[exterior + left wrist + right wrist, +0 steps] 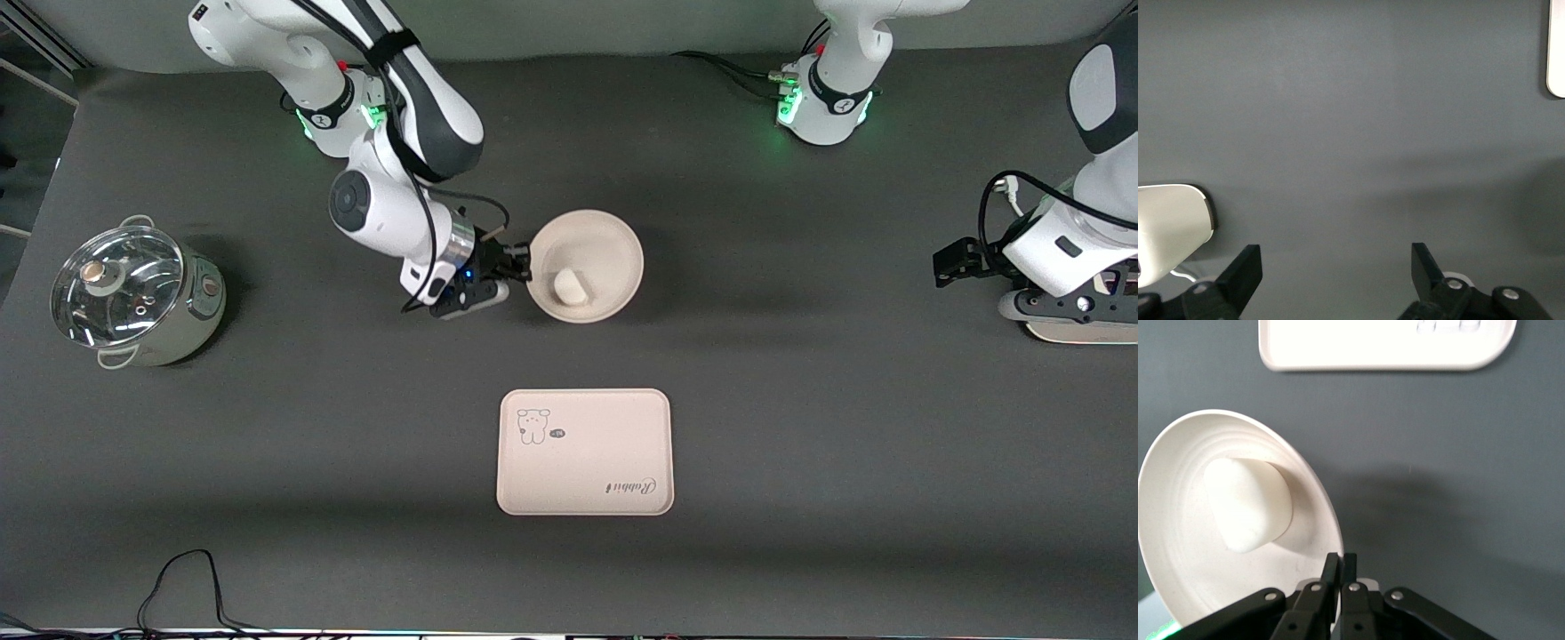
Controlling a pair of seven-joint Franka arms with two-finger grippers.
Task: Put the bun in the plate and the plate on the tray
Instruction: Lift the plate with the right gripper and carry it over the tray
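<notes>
The round cream plate is held at a tilt, and its shadow falls on the dark cloth beside it. The off-white bun lies inside it. My right gripper is shut on the plate's rim at the side toward the right arm's end. In the right wrist view the fingers pinch the rim of the plate with the bun in it. The rectangular tray lies nearer to the front camera than the plate; its edge shows in the right wrist view. My left gripper waits, open and empty, at the left arm's end.
A small pale green pot with a glass lid stands at the right arm's end of the table. Cables lie along the table's near edge. A pale object's edge shows beside my left gripper.
</notes>
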